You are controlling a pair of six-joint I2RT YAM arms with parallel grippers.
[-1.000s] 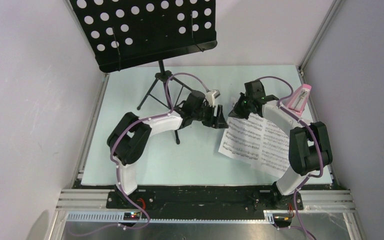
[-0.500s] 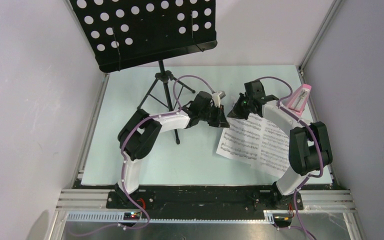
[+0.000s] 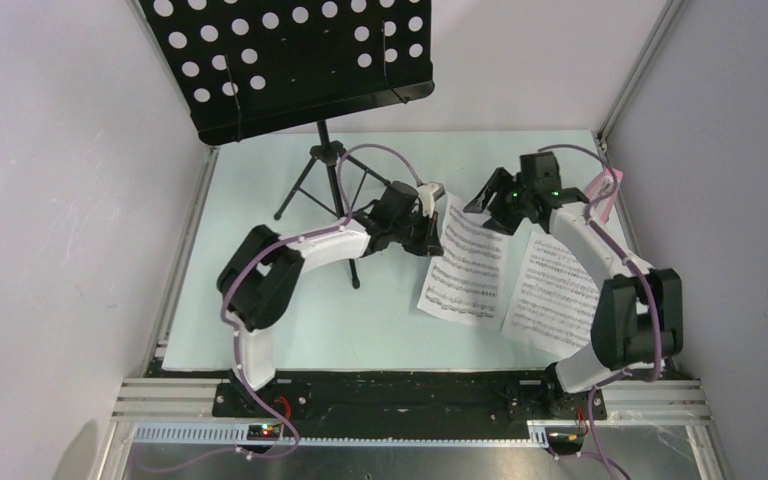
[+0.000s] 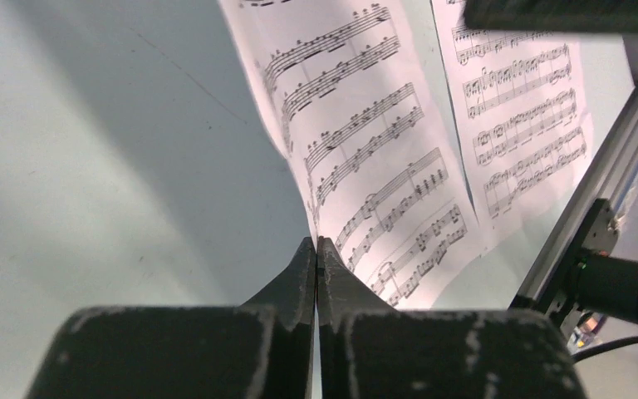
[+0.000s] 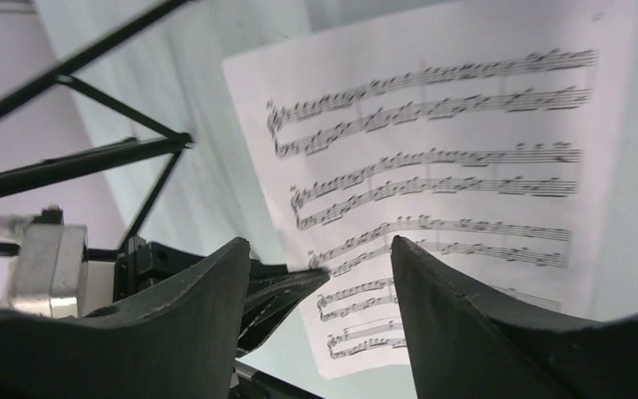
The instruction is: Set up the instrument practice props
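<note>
A: Starting on the left side, what is the left pincer (image 3: 438, 232) doing?

B: It is pressed together on the near-left edge of one sheet-music page (image 3: 465, 262). From the left wrist view, its fingers (image 4: 295, 287) meet with the paper's edge caught between them, and the page (image 4: 365, 158) bends upward away from that pinch.

A: And the right pincer (image 3: 488, 205)?

B: Spread wide, holding nothing. It hangs over the far end of that same page; its own camera looks between the fingers (image 5: 208, 316) down at the printed staves (image 5: 432, 166).

A: Where are the other props?

B: A second page (image 3: 555, 295) lies flat on the pale desk (image 3: 260, 320), just beside the pinched one, under the right arm. The pink metronome (image 3: 608, 192) sits at the far right of the desk by the wall, partly hidden behind the right arm. The black music stand (image 3: 290, 70) is at the far left, its hole-punched panel tilted toward the camera and its tripod legs (image 3: 305, 185) planted on the desk, just beside the left arm.
</note>
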